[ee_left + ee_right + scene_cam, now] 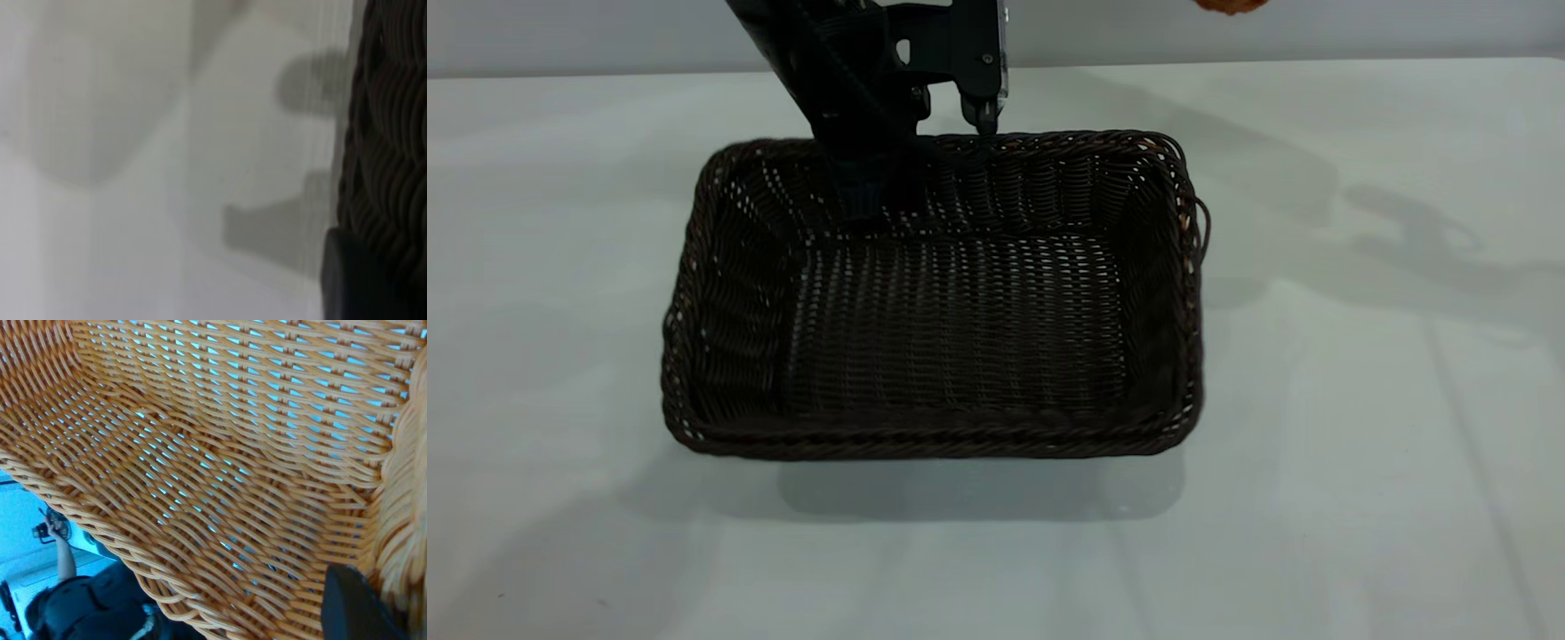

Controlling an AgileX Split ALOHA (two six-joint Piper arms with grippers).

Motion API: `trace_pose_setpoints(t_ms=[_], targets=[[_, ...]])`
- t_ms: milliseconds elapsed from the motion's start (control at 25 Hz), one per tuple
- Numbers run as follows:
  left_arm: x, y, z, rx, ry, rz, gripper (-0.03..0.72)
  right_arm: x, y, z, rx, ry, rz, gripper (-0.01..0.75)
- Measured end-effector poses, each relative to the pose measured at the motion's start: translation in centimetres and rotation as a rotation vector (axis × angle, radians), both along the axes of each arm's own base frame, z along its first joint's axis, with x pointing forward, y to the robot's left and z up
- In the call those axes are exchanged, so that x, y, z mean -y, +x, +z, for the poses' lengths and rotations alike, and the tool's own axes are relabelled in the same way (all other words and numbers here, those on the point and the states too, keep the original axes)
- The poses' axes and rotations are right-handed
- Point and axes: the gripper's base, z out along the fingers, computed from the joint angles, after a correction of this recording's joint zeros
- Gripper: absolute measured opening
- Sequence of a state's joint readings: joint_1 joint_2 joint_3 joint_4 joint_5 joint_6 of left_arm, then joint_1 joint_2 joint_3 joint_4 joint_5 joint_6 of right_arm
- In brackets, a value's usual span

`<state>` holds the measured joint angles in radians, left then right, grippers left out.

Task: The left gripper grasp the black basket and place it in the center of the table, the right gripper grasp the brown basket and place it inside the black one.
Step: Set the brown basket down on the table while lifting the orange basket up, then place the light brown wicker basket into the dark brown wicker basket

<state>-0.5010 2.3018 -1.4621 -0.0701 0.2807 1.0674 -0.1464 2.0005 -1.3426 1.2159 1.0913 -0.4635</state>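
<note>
My left gripper (925, 147) straddles the far rim of the black basket (934, 302), now mid-table (1360, 444), grip unclear, while my right gripper (353, 603) holds the brown basket (220, 467) aloft, so I should let go cleanly, then lower level

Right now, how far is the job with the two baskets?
Done: the black basket sits near the middle of the table. The left gripper is at its far rim; its grip is not visible. In hand: the brown basket fills the right wrist view, lifted, only its edge showing in the exterior view. Left: setting it inside the black one.
</note>
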Motion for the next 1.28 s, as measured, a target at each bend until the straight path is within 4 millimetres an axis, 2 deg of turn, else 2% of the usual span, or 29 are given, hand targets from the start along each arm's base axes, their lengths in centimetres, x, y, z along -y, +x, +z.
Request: trace_pose_setpoints(t_ms=[280,400,480,600,720,800,920,1000,1160,1280], targets=[[0.1,-0.1,-0.4,-0.019,-0.018,0.034,0.433,1.7,0.0,0.1,0.004,0.013,-0.038,0.078],[0.1,-0.2,0.0,-0.027,-0.015,0.032,0.484,2.9,0.1,0.2,0.010,0.028,-0.080,0.078],[-0.1,-0.5,1.8,-0.039,-0.011,0.029,0.493,4.0,0.1,0.3,0.018,0.029,-0.109,0.078],[-0.3,-1.1,6.1,-0.035,-0.017,0.021,0.494,5.8,0.1,0.3,0.025,0.026,-0.163,0.081],[-1.1,-2.6,12.7,-0.004,-0.046,0.025,0.491,7.0,-0.1,0.3,0.022,0.025,-0.193,0.082],[-1.8,-4.0,17.1,0.033,-0.076,0.037,0.491,6.8,-0.3,0.2,0.014,0.018,-0.166,0.082],[-3.2,-6.3,23.6,0.152,-0.163,0.067,0.491,4.7,-0.6,-0.2,0.011,-0.037,-0.035,0.082],[-4.4,-8.0,27.5,0.240,-0.230,0.089,0.491,2.5,-0.9,-0.6,0.017,-0.096,0.092,0.082],[-6.4,-11.2,33.0,0.385,-0.336,0.117,0.491,-2.3,-2.0,-1.5,-0.001,-0.224,0.334,0.083],[-7.6,-13.5,35.9,0.462,-0.397,0.126,0.491,-5.9,-2.9,-1.9,0.001,-0.282,0.475,0.085]])
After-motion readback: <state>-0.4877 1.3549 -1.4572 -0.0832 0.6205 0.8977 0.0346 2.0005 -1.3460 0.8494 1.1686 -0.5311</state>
